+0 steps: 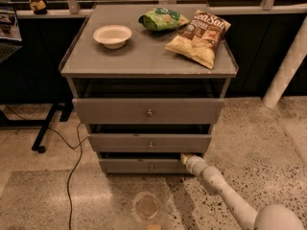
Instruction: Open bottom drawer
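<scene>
My gripper (184, 157) is at the top right corner of the bottom drawer (127, 166), right at the dark gap btwn that front and the middle drawer (120, 143) above it. Whether the gripper is wide, narrow or holding the drawer edge, I can't tell; its tip is tucked against the cabinet there. My arm (225, 190) runs up and left from the lower right of the view to that corner, low over the speckled floor (259, 143).

The bottom drawer is the lowest of three grey fronts on the cabinet (144, 61), just above the floor, w/ a small round knob (151, 167) at its centre. The knob is well to the left of my gripper, not touched. The top drawer (110, 110) is the tallest front, and a dark gap shows above each of the three.

On the cabinet top: a white bowl (112, 35) at left, a green bag (163, 19) at the back centre, and a chips bag (199, 32) at right, lying flat, just beside the green one. A black cable (73, 169) trails over the floor left of the cabinet. A white pillar (288, 68) leans at far right.
</scene>
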Controlling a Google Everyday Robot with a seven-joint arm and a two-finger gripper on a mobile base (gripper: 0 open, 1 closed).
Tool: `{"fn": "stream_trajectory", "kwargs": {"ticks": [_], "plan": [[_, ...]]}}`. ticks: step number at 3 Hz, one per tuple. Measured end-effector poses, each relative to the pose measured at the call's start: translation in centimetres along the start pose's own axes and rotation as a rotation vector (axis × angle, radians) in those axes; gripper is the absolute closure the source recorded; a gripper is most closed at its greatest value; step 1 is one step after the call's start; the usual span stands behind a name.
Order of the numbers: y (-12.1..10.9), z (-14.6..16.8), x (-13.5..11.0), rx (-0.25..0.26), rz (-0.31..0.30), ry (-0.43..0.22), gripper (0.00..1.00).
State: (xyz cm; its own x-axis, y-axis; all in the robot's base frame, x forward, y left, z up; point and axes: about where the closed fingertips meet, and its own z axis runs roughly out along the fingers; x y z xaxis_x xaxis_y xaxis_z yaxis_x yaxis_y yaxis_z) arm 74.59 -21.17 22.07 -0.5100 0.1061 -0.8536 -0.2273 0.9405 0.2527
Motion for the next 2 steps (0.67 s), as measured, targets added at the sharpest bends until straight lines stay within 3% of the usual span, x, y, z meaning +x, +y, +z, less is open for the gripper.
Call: {"fn": "stream_trajectory", "kwargs": {"ticks": [2], "plan": [[-1.2, 2.3, 1.2, 0.049, 0.032, 0.033, 1.0]]}}
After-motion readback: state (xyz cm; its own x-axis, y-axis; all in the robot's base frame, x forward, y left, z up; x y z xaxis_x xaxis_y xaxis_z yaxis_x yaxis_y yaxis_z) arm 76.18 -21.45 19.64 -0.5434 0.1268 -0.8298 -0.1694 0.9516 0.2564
